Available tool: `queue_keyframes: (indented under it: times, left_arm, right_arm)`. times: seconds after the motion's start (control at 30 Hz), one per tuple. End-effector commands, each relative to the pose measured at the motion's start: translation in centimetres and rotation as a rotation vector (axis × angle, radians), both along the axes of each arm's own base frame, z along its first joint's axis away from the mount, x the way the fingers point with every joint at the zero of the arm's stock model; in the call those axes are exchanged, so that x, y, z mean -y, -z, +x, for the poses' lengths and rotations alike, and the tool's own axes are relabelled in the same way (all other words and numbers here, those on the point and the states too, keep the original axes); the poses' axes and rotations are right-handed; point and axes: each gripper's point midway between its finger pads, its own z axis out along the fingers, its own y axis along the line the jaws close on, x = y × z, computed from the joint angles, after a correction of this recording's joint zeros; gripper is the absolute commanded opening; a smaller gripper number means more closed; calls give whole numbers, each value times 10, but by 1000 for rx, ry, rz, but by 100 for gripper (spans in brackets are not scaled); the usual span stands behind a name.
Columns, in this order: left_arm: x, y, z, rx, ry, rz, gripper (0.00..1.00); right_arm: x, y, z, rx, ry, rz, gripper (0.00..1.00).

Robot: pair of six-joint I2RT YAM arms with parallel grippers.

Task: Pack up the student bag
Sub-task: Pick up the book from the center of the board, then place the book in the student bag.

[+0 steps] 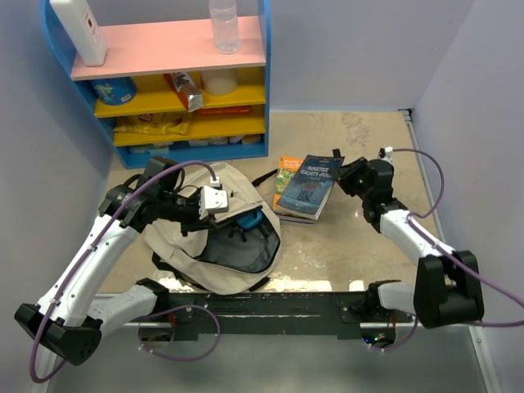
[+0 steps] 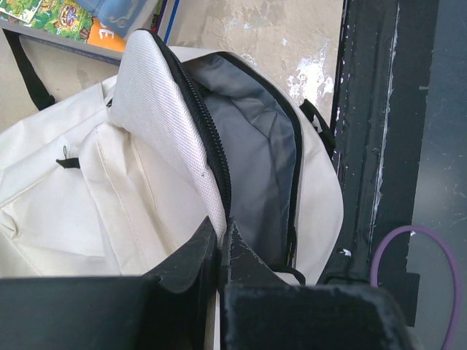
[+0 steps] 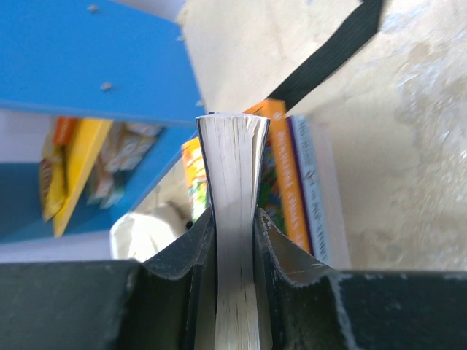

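The student bag [image 1: 184, 246] is a cream canvas backpack lying at the left with its main zip open and the dark grey lining [image 1: 237, 250] showing. My left gripper [image 1: 214, 202] is shut on the upper rim of the opening. In the left wrist view my left gripper [image 2: 221, 235] pinches the zip-edged flap [image 2: 164, 124] beside the lining [image 2: 266, 168]. My right gripper [image 1: 342, 176] is shut on the edge of a blue book [image 1: 313, 184], which is tilted up off the stack. In the right wrist view my right gripper [image 3: 235, 219] clamps the book's page block [image 3: 233, 160].
An orange book [image 1: 286, 169] and a white-spined book [image 3: 319, 197] lie under the blue one. A small blue item [image 1: 250, 219] sits at the bag's mouth. A blue shelf unit [image 1: 164, 82] with snacks, a bottle [image 1: 223, 24] and a white device [image 1: 79, 29] stands behind. A black strap [image 3: 332, 47] lies on the table.
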Motion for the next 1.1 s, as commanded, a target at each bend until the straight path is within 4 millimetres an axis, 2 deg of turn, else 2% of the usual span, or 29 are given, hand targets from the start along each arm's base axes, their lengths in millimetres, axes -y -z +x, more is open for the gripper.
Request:
queue_keyframes:
  times: [0.0, 0.1, 0.13, 0.2, 0.23, 0.43, 0.6, 0.77, 0.83, 0.87, 0.93, 0.97, 1.03, 1.07]
  left_arm:
    - [10, -19, -1, 46, 51, -62, 0]
    - [10, -19, -2, 49, 55, -63, 0]
    - [10, -20, -1, 50, 52, -62, 0]
    - [10, -19, -1, 50, 51, -61, 0]
    - [10, -19, -1, 52, 51, -62, 0]
    - [11, -25, 1, 66, 49, -70, 0]
    - [12, -26, 3, 61, 42, -73, 0]
    - [14, -33, 6, 75, 41, -84, 0]
    - [14, -35, 5, 75, 43, -88, 0]
    - [15, -35, 5, 73, 44, -89, 0]
    - [15, -37, 4, 73, 46, -93, 0]
    - [15, -36, 4, 72, 46, -91, 0]
    - [14, -36, 3, 73, 48, -90, 0]
    - [13, -34, 1, 69, 48, -85, 0]
  right_arm:
    - [-22, -45, -33, 69, -119, 108, 0]
    - [-38, -53, -66, 60, -208, 196, 0]
    - [-43, -47, -78, 45, -233, 221, 0]
    - [-53, -60, -100, 74, -283, 271, 0]
    - [-60, -53, -112, 40, -308, 278, 0]
    - [-88, -56, -157, -5, -419, 386, 0]
    - [-107, -65, -168, -16, -457, 452, 0]
    - [-144, -50, -176, -119, -564, 441, 0]
    - [-160, -56, -178, -118, -607, 426, 0]
    - [-167, -47, -175, -150, -609, 412, 0]
    - [-181, -58, -169, -117, -631, 420, 0]
    - [-186, -53, -163, -136, -624, 416, 0]
    - [-197, -68, -152, -90, -628, 441, 0]
    - [-201, -62, -146, -108, -614, 440, 0]
